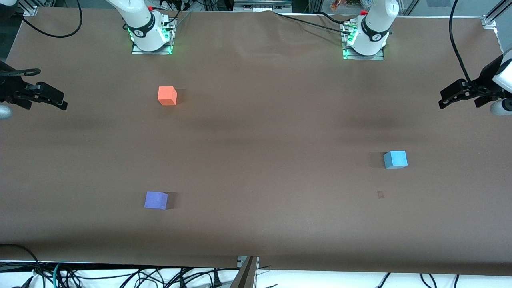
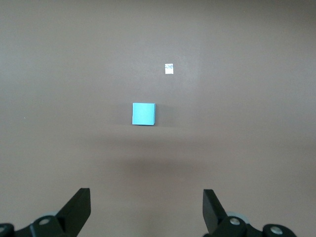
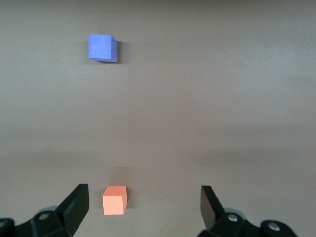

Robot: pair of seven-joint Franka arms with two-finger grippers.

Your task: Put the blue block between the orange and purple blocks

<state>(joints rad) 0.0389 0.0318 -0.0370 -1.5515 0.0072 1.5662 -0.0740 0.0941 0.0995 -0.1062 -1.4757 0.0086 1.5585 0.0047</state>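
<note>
Front view, dial centred on the bench (image 1: 256, 132), 12 toward the robot bases. The blue block (image 1: 395, 159) sits at about 3 o'clock, toward the left arm's end, flat on the bench and untouched. The orange block (image 1: 167, 96) is at about 10 o'clock. The purple block (image 1: 156, 200) is at about 8 o'clock, nearer the camera than the orange one. They are well apart, so the slot at roughly 9 o'clock between them is wide and bare, with plenty of room to set a cube down. A small mark (image 1: 380, 195) lies near the blue block, on its camera side. The left end effector (image 1: 443, 102) hangs over the bench edge at the left arm's end, about 2 o'clock. The right end effector (image 1: 60, 103) hangs over the opposite bench edge, about 10 o'clock. Both look parked and clear of the blocks, likely so nothing gets knocked.

Left wrist view: the left end effector (image 2: 146, 210) has its fingers (image 2: 79, 210) spread wide with nothing in them. The blue block (image 2: 143, 113) is square-on and well apart from them. Bare bench lies on all its sides except for the mark (image 2: 169, 68), so an approach looks easy from any side.

Right wrist view: the right end effector (image 3: 143, 207) has its fingers (image 3: 210, 205) spread and empty. The orange block (image 3: 115, 200) and the purple block (image 3: 102, 48) are both in sight, with open bench between them. This arm waits. Judgement: the left arm is the closer one for the pick, and the carry across is long but unobstructed.
</note>
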